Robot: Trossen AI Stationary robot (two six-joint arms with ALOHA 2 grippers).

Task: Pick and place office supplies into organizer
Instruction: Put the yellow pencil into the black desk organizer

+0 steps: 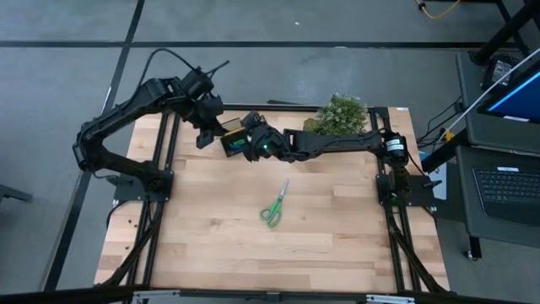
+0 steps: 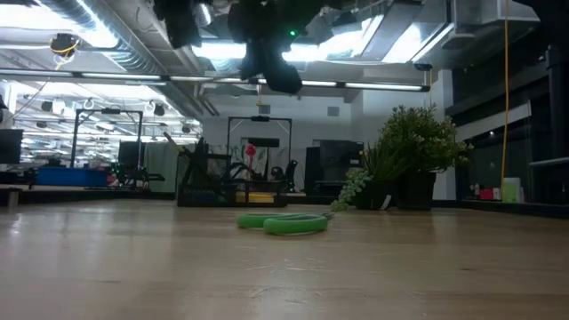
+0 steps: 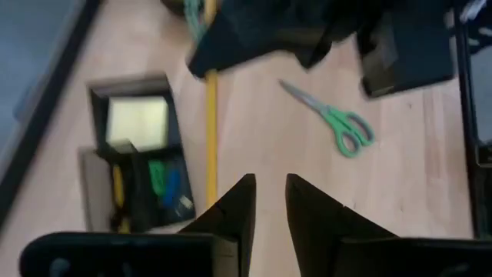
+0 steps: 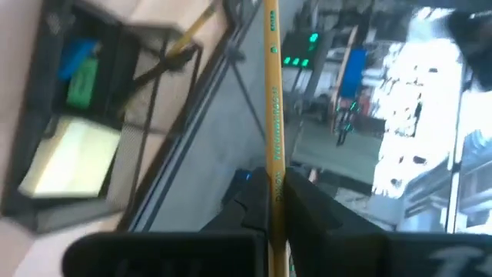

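Above the organizer point(image 3: 134, 173), right hand point(image 4: 277, 201) pinches the pencil point(image 4: 272, 100); left hand point(image 3: 269, 201) hovers slightly parted. Lower the pencil upright, probably into the rear slot, before releasing.

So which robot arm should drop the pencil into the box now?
The right arm. Its gripper is shut on the yellow pencil, right by the black organizer. The left gripper holds nothing, its fingers slightly apart. The green scissors lie on the table.
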